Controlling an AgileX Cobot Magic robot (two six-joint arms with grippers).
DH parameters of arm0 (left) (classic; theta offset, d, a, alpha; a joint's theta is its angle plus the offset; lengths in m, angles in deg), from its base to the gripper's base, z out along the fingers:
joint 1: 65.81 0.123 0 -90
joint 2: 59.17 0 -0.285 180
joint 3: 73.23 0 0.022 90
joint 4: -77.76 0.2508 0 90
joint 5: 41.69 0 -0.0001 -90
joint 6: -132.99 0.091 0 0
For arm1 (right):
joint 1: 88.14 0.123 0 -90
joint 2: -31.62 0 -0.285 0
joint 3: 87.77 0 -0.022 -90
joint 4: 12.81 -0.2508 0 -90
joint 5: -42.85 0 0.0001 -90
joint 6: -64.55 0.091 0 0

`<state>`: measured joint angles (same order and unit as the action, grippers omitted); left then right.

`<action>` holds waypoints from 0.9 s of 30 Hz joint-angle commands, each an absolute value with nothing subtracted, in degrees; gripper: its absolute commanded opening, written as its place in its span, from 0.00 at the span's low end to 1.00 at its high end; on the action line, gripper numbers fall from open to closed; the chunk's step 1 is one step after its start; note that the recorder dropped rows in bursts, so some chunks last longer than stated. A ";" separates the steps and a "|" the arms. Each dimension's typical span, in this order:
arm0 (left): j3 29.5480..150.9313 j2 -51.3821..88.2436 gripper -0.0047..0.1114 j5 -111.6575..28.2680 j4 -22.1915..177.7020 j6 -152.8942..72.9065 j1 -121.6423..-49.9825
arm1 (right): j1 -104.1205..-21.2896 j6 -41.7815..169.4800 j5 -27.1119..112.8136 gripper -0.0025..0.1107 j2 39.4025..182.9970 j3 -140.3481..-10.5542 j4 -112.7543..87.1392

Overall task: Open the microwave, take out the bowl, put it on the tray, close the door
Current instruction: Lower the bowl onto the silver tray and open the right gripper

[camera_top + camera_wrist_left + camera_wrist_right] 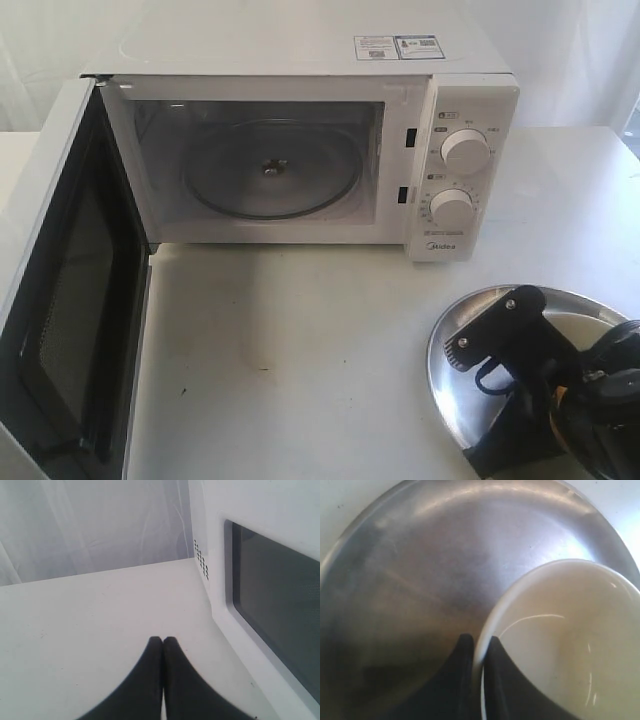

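Rim of the bowl (pixel 560 640) sits pinched between the narrow black fingers of the right gripper (pixel 477 641), one finger inside the pale glossy hollow and one outside. The bowl lies over the stainless-steel tray (pixel 420 570); whether its base touches the metal cannot be told. In the exterior view the right arm covers the bowl, and the tray (pixel 468 335) rests at the front right corner of the bench (pixel 300 350). The microwave (pixel 300 45) stands along the back edge, its cavity showing only the glass turntable plate (pixel 270 170). Its door (pixel 70 300) is swung wide toward the front left corner, black inner face showing. The left gripper (pixel 163 641) hangs above the bench just beside the door's outer face, fingers pressed together on nothing.
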<state>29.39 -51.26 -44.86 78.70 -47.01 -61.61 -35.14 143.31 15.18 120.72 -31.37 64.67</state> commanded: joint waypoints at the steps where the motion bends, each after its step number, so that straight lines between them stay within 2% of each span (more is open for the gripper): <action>1: 29.55 -51.38 0.04 -45.07 78.25 -47.01 -61.85 | -35.64 145.80 14.72 0.02 120.74 -31.06 67.87; 17: 29.55 -51.38 0.04 -45.07 78.25 -47.01 -61.85 | -35.64 153.75 13.29 0.04 117.50 -31.06 67.70; 21: 29.55 -51.38 0.04 -45.07 78.25 -47.01 -61.85 | -35.64 153.75 16.04 0.17 114.76 -31.06 67.70; 26: 29.55 -51.38 0.04 -45.07 78.25 -47.01 -61.85 | -35.64 153.31 17.19 0.44 112.15 -31.06 67.93; 27: 29.55 -51.38 0.04 -45.07 78.25 -47.01 -61.85 | -35.64 153.31 17.05 0.47 111.83 -31.06 68.22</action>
<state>29.39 -51.26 -44.86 78.70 -47.01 -61.61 -35.22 153.21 17.06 113.21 -31.29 67.20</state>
